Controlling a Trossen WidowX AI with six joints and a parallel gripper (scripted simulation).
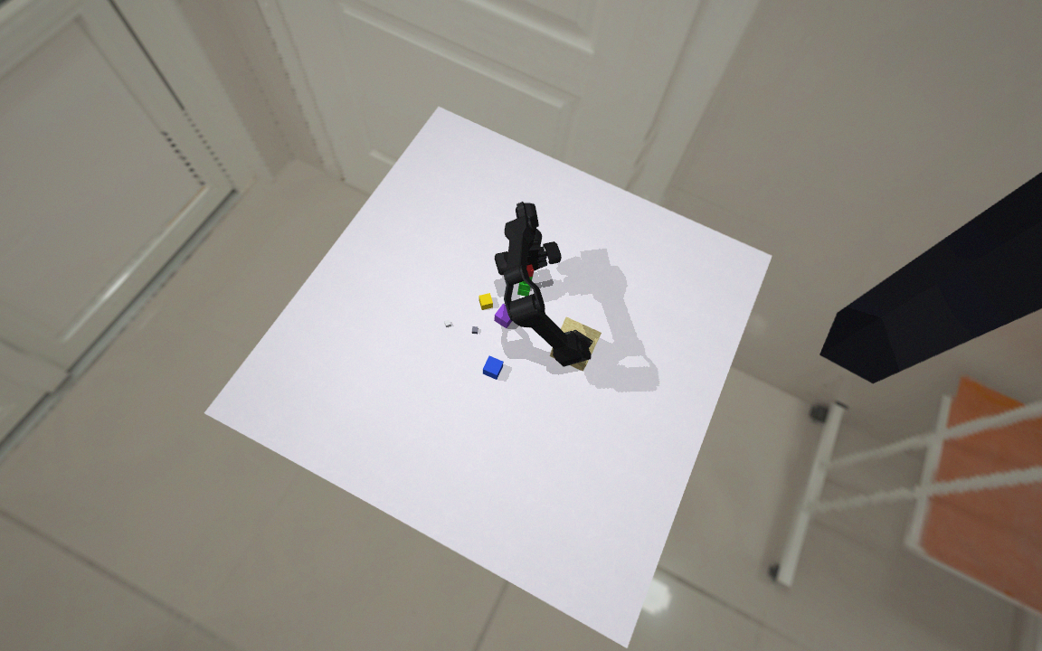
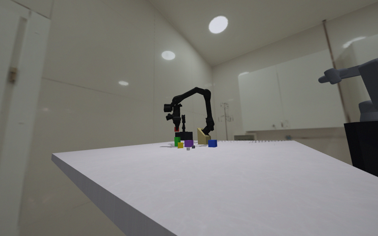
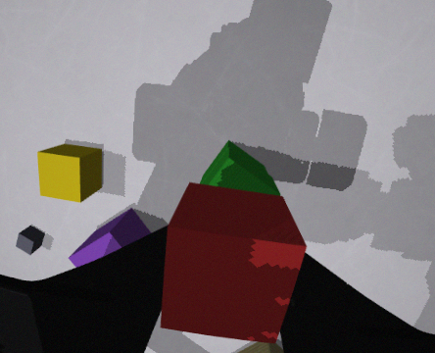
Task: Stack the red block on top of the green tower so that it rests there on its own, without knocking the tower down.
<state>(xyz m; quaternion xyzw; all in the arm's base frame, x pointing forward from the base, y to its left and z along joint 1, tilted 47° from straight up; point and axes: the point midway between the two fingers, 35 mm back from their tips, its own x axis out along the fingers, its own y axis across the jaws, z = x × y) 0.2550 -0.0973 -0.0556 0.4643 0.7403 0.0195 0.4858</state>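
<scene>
A square white table top (image 1: 395, 453) stands in a pale room with panelled doors (image 1: 443, 72) and glossy walls. Above it the gripper (image 2: 177, 128), partly closed, grips the red block (image 3: 227, 262) in the air, just over the green tower (image 2: 177, 141). Yellow (image 1: 486, 301), purple (image 1: 501, 316) and blue (image 1: 493, 366) cubes sit nearby.
</scene>
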